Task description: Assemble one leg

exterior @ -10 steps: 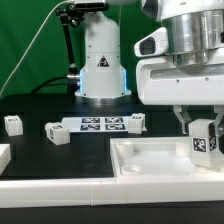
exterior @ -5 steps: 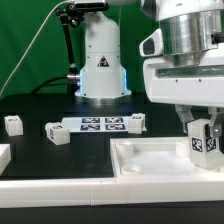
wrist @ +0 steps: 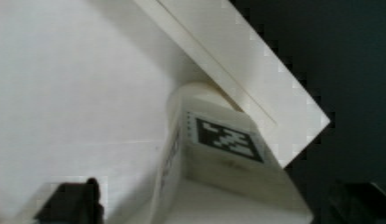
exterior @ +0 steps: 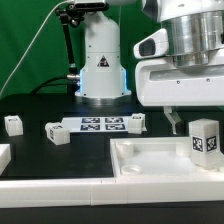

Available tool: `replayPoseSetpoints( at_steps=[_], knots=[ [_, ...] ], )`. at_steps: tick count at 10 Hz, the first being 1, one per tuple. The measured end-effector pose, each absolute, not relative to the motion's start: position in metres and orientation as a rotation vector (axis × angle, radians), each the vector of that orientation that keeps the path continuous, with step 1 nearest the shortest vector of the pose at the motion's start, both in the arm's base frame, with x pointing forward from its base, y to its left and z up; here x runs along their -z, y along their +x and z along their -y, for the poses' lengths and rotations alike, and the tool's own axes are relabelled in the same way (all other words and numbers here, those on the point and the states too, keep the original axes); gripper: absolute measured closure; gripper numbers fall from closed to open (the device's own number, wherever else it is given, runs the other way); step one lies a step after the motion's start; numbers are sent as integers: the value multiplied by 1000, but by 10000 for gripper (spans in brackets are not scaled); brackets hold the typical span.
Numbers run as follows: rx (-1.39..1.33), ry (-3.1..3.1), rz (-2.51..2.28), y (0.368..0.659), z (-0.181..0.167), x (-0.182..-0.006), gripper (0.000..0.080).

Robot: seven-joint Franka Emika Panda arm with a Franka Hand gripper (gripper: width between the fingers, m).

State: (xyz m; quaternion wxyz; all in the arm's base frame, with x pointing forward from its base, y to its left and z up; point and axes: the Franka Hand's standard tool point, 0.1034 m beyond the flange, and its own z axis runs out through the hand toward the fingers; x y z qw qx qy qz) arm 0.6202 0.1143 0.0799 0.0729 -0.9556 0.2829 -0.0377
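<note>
The claw [wrist: 213, 203] was spread wide and held nothing. In the wrist view its two dark fingers [wrist: 69, 200] stood on either side of the leg [wrist: 216, 148], well clear of its faces and touching neither. From the exterior view only one finger tip showed, hanging above the tray-like rim, just to the left of the leg; the other I could not make out.

The leg [exterior: 205, 140] stood upright on its own, tag facing the exterior camera, at the near corner of the tabletop [exterior: 150, 158] on the exterior view's right, close against the raised rim. To me that looked like the leg had been placed in its corner socket, though I could not tell whether it was fully seated or merely resting there.

If it needed tightening, the next move would call for the claw to come down squarely over the post, close on two opposite faces and turn without tipping it.

Farther off, on the dark table [exterior: 40, 105], lay the marker board [exterior: 100, 124], with three loose legs [exterior: 57, 133] around it.
</note>
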Motion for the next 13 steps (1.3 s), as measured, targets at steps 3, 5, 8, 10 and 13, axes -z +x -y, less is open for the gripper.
replayPoseSetpoints(
  at_steps=[3, 5, 8, 10, 13],
  knots=[
    [148, -3018, -330, 622, -117, -82, 151],
    [165, -3051, 4, 622, -115, -82, 151],
    [193, -3044, 371, 621, -112, -80, 162],
    [195, -3042, 438, 622, -111, -80, 331],
    [191, -3048, 383, 621, -111, -79, 509]
  ],
)
